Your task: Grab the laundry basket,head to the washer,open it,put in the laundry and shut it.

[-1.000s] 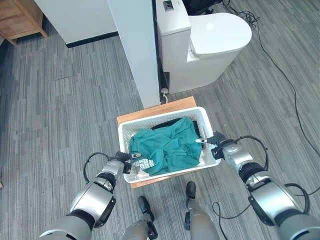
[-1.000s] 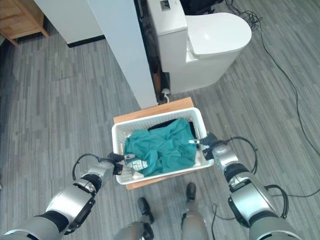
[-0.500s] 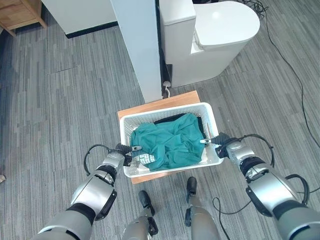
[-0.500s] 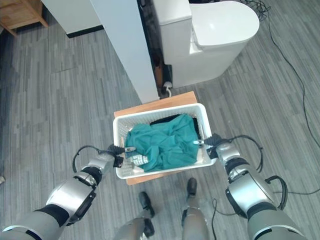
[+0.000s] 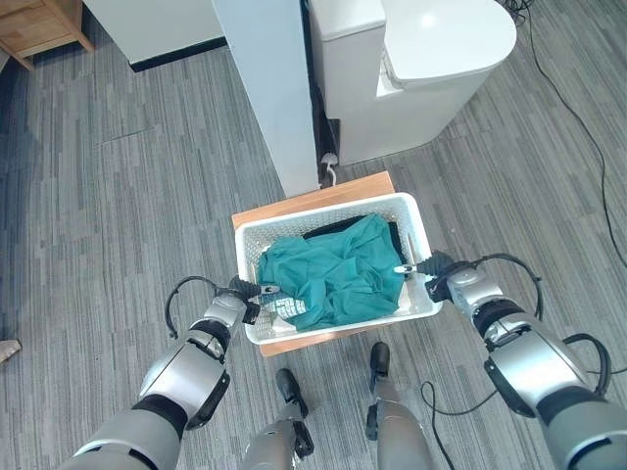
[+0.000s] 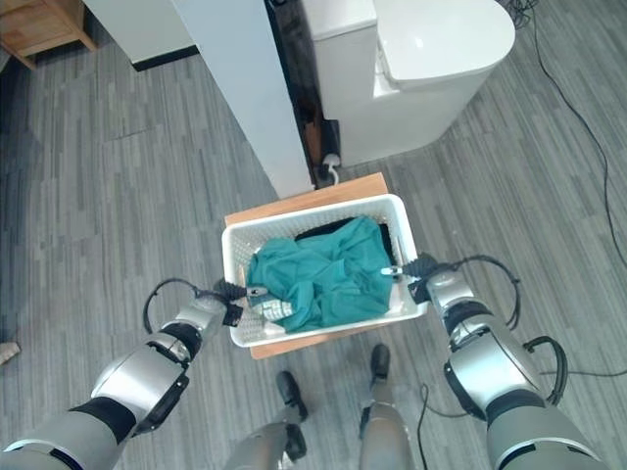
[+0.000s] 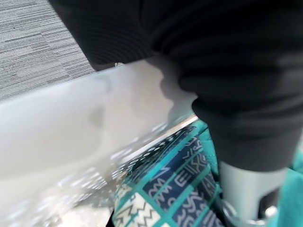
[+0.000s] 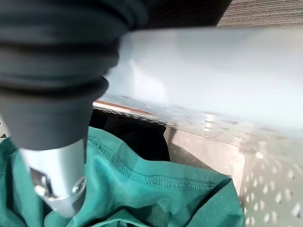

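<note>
Step in hand: grabbing laundry basket (image 5: pixel 335 327), sitting on low wooden stand (image 5: pixel 323 197) before you, teal laundry (image 5: pixel 333 276) inside. Left hand (image 5: pixel 245 288) and right hand (image 5: pixel 433 267) hooked over opposite rims, thumbs inside. You lift evenly next, then turn toward washer

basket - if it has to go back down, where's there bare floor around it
The grey floor left of the white pillar is bare and wide. Right of the basket, floor runs to a black cable. Ahead it is crowded: pillar and toilet stand close behind the wooden stand.
</note>
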`<state>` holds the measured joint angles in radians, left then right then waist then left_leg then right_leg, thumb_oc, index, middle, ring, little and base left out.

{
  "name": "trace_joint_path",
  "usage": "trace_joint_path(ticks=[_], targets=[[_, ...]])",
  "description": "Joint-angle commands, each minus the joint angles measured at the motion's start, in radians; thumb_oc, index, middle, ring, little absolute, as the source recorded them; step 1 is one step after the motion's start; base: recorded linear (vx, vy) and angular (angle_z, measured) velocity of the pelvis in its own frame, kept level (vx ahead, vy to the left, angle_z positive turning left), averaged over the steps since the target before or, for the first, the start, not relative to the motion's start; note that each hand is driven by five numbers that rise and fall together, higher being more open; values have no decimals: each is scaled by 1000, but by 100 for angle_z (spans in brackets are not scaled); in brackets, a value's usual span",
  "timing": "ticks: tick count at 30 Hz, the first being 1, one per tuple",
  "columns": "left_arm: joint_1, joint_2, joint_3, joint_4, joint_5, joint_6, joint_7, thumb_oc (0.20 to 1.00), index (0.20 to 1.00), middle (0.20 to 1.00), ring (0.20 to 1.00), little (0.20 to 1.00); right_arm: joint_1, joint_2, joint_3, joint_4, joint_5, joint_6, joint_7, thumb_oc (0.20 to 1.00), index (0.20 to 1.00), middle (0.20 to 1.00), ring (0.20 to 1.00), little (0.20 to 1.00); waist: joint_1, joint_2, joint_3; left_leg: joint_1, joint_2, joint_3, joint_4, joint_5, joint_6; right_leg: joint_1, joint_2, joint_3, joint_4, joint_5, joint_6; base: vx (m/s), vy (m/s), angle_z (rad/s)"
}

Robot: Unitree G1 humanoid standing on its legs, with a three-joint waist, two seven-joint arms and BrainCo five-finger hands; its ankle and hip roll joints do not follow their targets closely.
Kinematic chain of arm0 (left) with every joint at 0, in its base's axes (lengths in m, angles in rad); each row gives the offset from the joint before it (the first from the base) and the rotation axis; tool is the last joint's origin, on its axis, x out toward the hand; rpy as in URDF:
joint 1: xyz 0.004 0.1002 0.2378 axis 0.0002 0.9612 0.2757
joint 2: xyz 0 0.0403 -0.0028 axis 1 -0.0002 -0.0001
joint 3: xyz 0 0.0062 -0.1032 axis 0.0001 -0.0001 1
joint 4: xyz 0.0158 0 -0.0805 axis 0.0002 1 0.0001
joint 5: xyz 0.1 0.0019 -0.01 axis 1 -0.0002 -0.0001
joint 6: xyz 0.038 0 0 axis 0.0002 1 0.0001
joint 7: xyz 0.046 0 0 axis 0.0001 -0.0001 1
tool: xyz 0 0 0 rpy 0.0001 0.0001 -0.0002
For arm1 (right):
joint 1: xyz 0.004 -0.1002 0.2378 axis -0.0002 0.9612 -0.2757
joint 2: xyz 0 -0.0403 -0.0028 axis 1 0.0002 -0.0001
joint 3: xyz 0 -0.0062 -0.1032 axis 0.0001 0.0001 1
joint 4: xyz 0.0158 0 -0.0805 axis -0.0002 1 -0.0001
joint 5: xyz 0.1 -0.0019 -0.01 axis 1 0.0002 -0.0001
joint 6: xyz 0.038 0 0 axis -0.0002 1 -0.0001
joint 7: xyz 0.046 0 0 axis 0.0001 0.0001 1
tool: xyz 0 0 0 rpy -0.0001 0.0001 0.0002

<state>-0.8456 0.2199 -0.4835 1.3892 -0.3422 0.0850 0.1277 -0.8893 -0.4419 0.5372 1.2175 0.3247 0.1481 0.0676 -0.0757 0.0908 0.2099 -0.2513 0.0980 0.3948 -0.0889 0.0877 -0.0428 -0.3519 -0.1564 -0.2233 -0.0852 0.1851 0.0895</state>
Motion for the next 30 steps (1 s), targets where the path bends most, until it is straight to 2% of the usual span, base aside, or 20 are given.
trace_joint_path(ticks=[1,5,6,7,10,11,12,14,15,17,19,23,25,29,30], targets=[[-96,-44,-14,98,48,-15,-12,1000,1000,1000,1000,1000,-107,50,42,4,-33,-40,-2,1000,1000,1000,1000,1000,-12,-26,51,47,76,-38,2,40,-89,23,-68,55,-2,33,94,0,0,0],[-82,-39,-11,96,57,-20,-9,1000,1000,1000,1000,1000,-89,47,39,-73,-42,-46,-12,1000,1000,1000,1000,1000,-15,-29,52,55,77,-33,2,36,-88,25,-66,63,-2,33,94,-1,6,-1],[-68,-37,-5,91,59,-23,-8,1000,1000,1000,1000,1000,-65,46,40,-137,-53,-47,-13,944,944,944,944,944,-17,-33,53,62,77,-30,2,35,-87,27,-65,65,-2,33,94,-7,20,-5],[-63,-36,-1,89,60,-24,-6,1000,1000,1000,1000,1000,-52,43,39,-169,-56,-48,-15,940,940,940,940,940,-19,-35,54,66,78,-28,2,35,-87,28,-64,67,-2,34,93,-8,22,-6],[-45,-38,6,83,71,-27,-4,1000,1000,1000,1000,1000,-15,42,33,-239,-65,-51,-16,671,671,671,671,671,-21,-40,51,76,79,-19,2,31,-86,31,-63,73,-2,34,95,-10,17,-12],[-41,-37,5,81,75,-28,-3,950,950,950,950,950,-5,40,28,-255,-67,-53,-16,617,617,617,617,617,-22,-42,51,79,78,-16,2,30,-86,33,-62,73,-2,34,95,-15,18,-16],[-36,-39,3,79,81,-28,-5,539,539,539,539,539,2,38,24,-276,-68,-55,-19,580,580,580,580,580,-23,-43,51,81,78,-14,2,30,-85,34,-62,75,-2,34,95,-13,14,-7],[-25,-43,4,75,86,-30,-7,203,203,203,203,203,24,33,19,-309,-73,-58,-20,548,548,548,548,548,-24,-46,48,86,78,-10,2,29,-85,35,-62,77,-2,37,97,0,0,0],[-18,-49,0,71,91,-31,-12,200,200,200,200,200,35,32,14,-324,-73,-60,-22,479,479,479,479,479,-25,-45,46,87,77,-8,2,29,-85,35,-62,78,-2,37,97,0,0,0],[-13,-53,0,69,92,-33,-9,200,200,200,200,200,43,31,10,-333,-75,-62,-26,438,438,438,438,438,-26,-46,45,88,77,-7,2,28,-85,35,-62,78,-2,37,97,-11,7,-4],[-9,-59,-2,62,102,-36,-4,200,200,200,200,200,69,31,3,-369,-78,-68,-30,341,341,341,341,341,-28,-48,45,93,78,-6,2,28,-84,39,-62,78,-2,37,98,0,0,0],[5,-66,4,52,101,-41,-4,200,200,200,200,200,101,29,-9,-411,-81,-72,-32,285,285,285,285,285,-30,-49,38,99,77,-5,2,27,-84,46,-61,76,-2,36,98,0,0,-1],[18,-74,5,39,103,-47,-2,200,200,200,200,200,139,35,-16,-435,-74,-83,-34,200,200,200,200,200,-31,-49,32,107,77,-5,2,26,-84,54,-62,74,-2,33,98,-6,-5,-4],[48,-90,7,20,100,-59,-7,200,200,200,200,200,211,49,-47,-456,-25,-104,-37,200,200,200,200,200,-30,-47,20,121,78,-3,2,25,-84,71,-59,68,-2,29,99,0,0,0],[58,-94,15,19,82,-64,-10,200,200,200,200,200,234,65,-63,-452,47,-119,-41,200,200,200,200,200,-27,-46,16,126,79,0,2,26,-85,76,-57,66,-2,28,100,0,0,0]])
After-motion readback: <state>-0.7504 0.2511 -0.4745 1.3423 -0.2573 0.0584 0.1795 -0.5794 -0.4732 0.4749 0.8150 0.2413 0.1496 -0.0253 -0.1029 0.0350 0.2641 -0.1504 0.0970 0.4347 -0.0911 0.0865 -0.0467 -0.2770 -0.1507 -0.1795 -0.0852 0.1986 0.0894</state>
